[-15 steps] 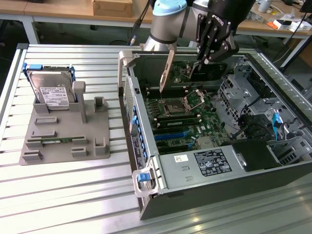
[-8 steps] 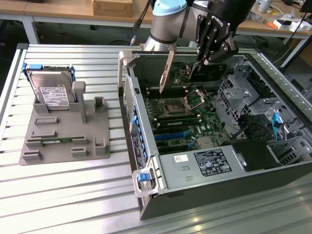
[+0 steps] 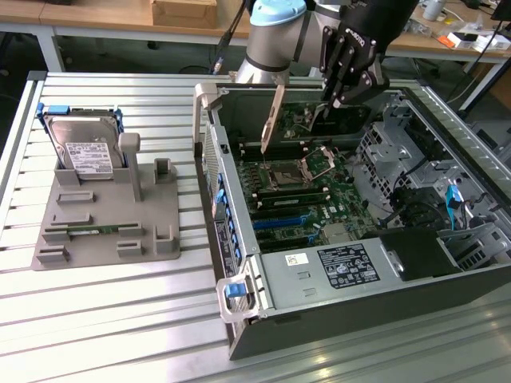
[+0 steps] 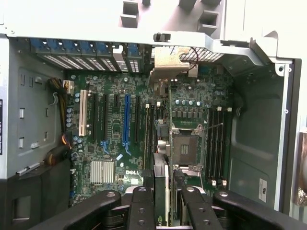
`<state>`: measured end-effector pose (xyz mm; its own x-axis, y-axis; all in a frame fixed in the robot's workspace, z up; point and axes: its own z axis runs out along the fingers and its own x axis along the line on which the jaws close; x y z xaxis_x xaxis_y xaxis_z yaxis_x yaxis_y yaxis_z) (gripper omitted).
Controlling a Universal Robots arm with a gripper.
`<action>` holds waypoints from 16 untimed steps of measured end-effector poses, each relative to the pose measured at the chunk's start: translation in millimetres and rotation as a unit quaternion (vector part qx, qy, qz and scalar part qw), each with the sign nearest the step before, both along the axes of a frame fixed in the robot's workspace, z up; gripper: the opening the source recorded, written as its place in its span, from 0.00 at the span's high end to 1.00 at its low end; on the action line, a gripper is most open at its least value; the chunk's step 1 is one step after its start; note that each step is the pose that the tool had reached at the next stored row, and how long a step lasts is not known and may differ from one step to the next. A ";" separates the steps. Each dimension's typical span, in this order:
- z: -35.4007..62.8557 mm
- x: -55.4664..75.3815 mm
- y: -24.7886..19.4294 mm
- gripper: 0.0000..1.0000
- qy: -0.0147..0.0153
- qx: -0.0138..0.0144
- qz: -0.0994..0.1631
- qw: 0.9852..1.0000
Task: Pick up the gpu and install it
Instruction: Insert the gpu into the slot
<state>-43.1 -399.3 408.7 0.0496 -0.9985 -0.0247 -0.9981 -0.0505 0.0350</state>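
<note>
My gripper (image 3: 333, 100) is shut on the gpu (image 3: 274, 116), holding it on edge over the open computer case (image 3: 239, 319). The card hangs above the motherboard (image 3: 319, 207), clear of it, near the CPU socket (image 3: 283, 174). Its silver end bracket points down toward the case's rear wall. In the wrist view the gpu (image 4: 168, 62) appears edge-on, running away from my gripper (image 4: 163, 194) with its bracket at the far end. The blue expansion slot (image 4: 126, 120) lies beside the card's line, not under it.
A grey fixture (image 3: 104, 239) on the slatted table at the exterior view's left holds a silver hard drive (image 3: 84, 148) upright and a memory stick (image 3: 80, 231) lying flat. Drive cages and cables (image 3: 447, 199) crowd the case's right side. Case walls surround the motherboard.
</note>
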 end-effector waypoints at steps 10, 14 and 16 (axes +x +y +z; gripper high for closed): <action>-3.6 0.0 0.0 0.73 0.000 0.000 0.000 1.000; -4.4 0.0 -0.1 0.73 0.000 0.000 0.000 1.000; -4.8 0.0 -0.1 0.73 0.000 0.000 0.000 1.000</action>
<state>-43.1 -399.3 403.9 0.0497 -0.9985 -0.0248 -0.9981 -0.0505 0.0350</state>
